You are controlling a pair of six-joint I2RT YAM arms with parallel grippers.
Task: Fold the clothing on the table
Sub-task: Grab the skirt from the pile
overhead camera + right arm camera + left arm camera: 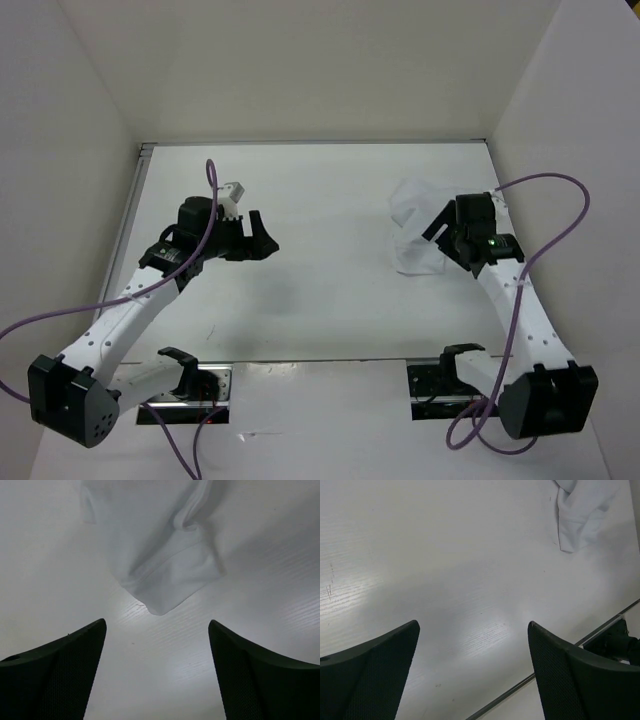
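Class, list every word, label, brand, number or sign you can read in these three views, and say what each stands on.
No text is readable.
The clothing shows no print or tag, the table carries no lettering, and the left arm and right arm show no legible label.
The only sign is a small green light on the right wrist, without writing.

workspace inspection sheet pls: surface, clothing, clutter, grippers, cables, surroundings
surface: table white, faint scuffs in the left wrist view
job's things: clothing white, crumpled, unfolded, lying far right on the table, not held
clutter: nothing seen
grippers: left gripper open over bare table; right gripper open, just short of the clothing's near corner
cables: purple cable loops off each arm, both hanging free
surroundings: white walls on three sides; metal rail along the table's left edge
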